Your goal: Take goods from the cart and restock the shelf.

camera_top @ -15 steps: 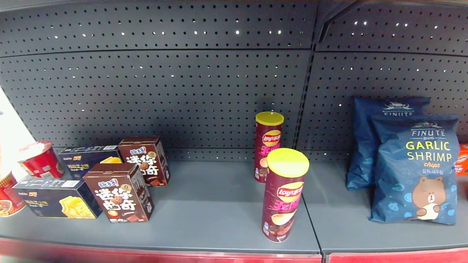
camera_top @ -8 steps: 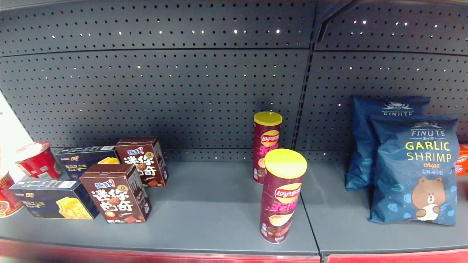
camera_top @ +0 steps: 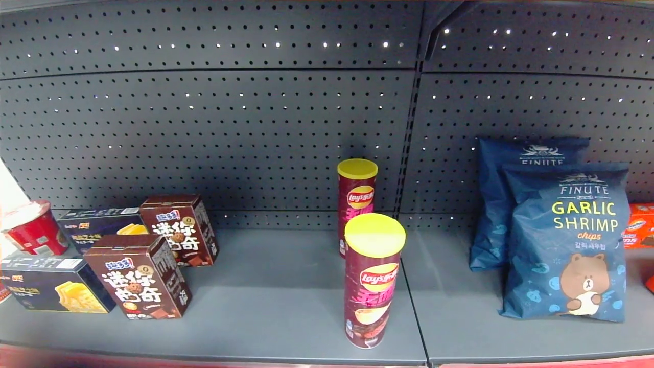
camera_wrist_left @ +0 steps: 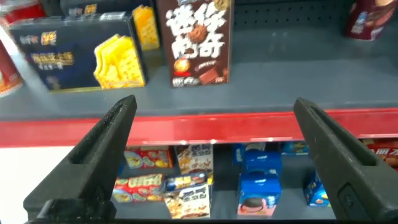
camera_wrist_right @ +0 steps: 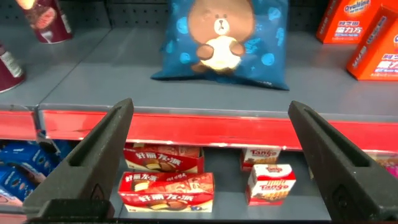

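Only the camera has swung rightward since the earlier frames; the goods on the shelf (camera_top: 286, 306) kept their places. One chip can (camera_top: 373, 281) stands upright near the front edge, with a second can (camera_top: 357, 199) behind it toward 11 o'clock. Brown boxes (camera_top: 138, 276) sit at its 9 o'clock and blue chip bags (camera_top: 567, 240) at 3 o'clock. The left tool (camera_wrist_left: 214, 102) and right tool (camera_wrist_right: 211, 104) gape wide and empty before the shelf's red edge.

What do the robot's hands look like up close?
Each hand is a two-fingered pincer. The left pincer and the right pincer look alike. Their fingers are matte black, plain and unmarked. Each finger is a long, flat-sided wedge that narrows to a blunt tip, with a small notch partway along.
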You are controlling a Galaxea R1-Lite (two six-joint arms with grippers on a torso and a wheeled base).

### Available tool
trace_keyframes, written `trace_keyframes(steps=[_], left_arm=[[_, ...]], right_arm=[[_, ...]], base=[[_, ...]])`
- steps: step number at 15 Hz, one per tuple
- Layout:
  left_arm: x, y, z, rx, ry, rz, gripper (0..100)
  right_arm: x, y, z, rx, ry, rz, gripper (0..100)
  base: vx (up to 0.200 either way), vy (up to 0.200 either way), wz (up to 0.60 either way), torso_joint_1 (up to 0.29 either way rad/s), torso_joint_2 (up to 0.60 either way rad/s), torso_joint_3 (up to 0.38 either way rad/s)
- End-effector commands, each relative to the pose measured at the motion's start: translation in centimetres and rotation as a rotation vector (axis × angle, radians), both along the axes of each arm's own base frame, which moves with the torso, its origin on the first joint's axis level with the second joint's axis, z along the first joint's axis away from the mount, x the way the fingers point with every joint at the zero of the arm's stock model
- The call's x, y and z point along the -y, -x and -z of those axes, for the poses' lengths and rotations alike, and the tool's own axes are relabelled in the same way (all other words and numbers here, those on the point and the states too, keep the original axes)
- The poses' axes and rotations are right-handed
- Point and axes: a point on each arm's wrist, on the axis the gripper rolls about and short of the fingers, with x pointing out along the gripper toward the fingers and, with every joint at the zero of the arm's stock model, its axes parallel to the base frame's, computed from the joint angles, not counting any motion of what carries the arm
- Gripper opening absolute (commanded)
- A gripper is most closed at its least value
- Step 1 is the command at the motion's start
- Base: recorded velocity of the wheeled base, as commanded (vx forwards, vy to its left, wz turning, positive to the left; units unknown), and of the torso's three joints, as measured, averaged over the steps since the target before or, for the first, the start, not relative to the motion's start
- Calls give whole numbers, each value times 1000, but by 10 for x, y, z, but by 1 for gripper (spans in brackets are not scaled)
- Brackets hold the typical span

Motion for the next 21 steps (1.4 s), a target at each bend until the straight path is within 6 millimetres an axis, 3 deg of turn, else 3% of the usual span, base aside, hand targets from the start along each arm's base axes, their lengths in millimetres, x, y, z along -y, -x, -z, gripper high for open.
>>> trace_keyframes(steps=[1, 7, 10, 21], left_arm=[[0, 0, 0, 1, -1, -2, 100], [0, 0, 0, 1, 1, -5, 100], [0, 0, 0, 3, 6, 0, 100], [0, 0, 0, 1, 9, -2, 100]], right_arm=[[0, 0, 0, -2, 0, -2, 100], [0, 0, 0, -3, 0, -2, 100], [0, 0, 0, -3, 0, -1, 100], [0, 0, 0, -3, 0, -2, 100]], base=[[0, 0, 0, 0, 0, 0], [0, 0, 0, 0, 0, 0], [-200, 0, 0, 6, -1, -2], [0, 0, 0, 0, 0, 0]])
